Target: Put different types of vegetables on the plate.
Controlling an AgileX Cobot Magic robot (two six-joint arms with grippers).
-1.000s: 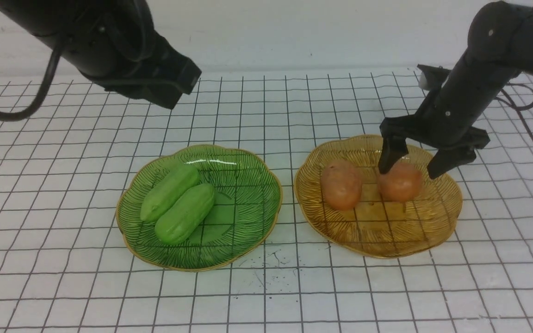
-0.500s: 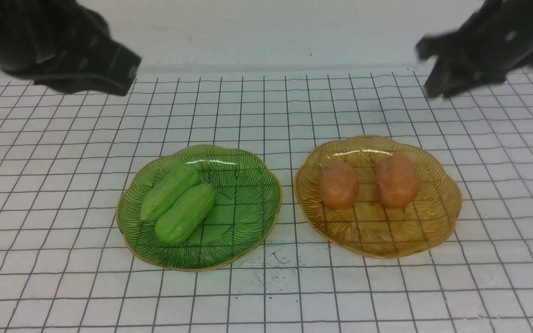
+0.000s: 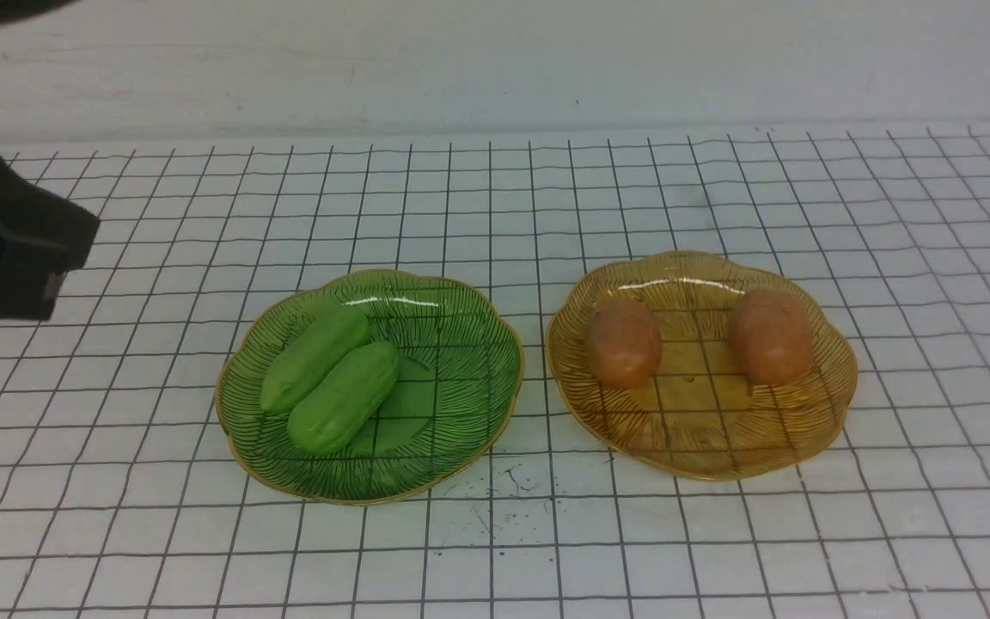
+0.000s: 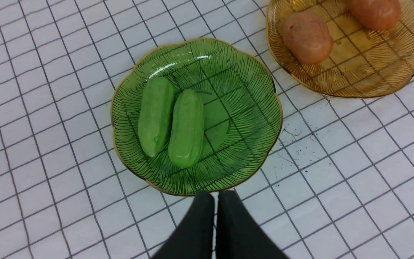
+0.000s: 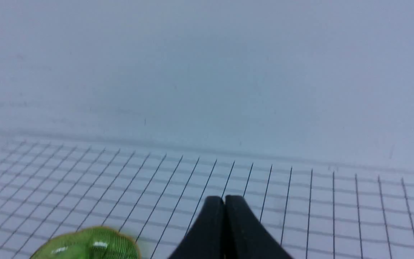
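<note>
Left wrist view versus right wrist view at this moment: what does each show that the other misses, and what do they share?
Only the left wrist view: two cucumbers lying side by side on the green plate, the amber plate holding two potatoes set apart, and the left end effector, shut and empty.
Only the right wrist view: the back wall and the right end effector, shut and empty.
Both: the gridded table and the green plate, though the right wrist view catches only its edge.

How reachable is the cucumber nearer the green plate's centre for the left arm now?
Likely yes: the left tool, shut and empty, hangs high above the table, well left of the green plate, with nothing between it and that cucumber. It would need to open first.
</note>
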